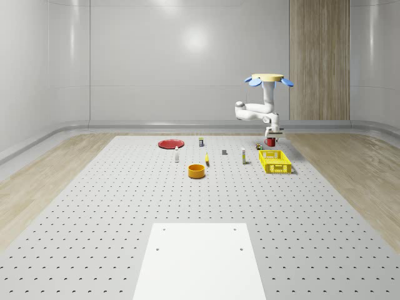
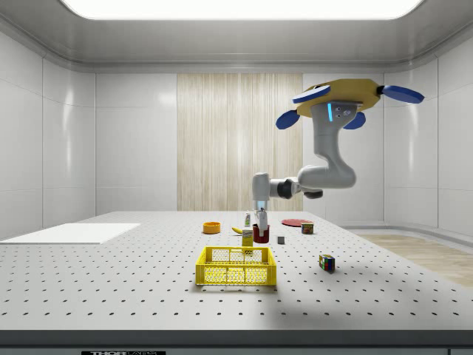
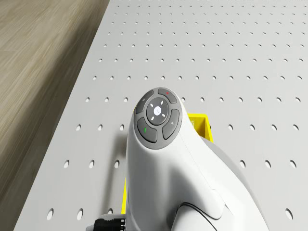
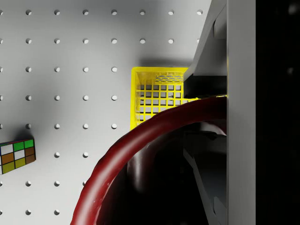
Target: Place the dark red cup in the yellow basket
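The drone (image 1: 269,79) hovers above the far end of the yellow basket (image 1: 275,162), its arm bent down toward it. The gripper (image 1: 272,133) holds the dark red cup (image 1: 270,142) clamped between its 2 fingers, 1 finger (image 4: 241,112) inside the rim. The cup hangs in the air just short of the basket's far edge, clear of its walls. A colour cube (image 2: 327,262) lies on the table (image 1: 94,206) near the basket, with open perforated surface around both.
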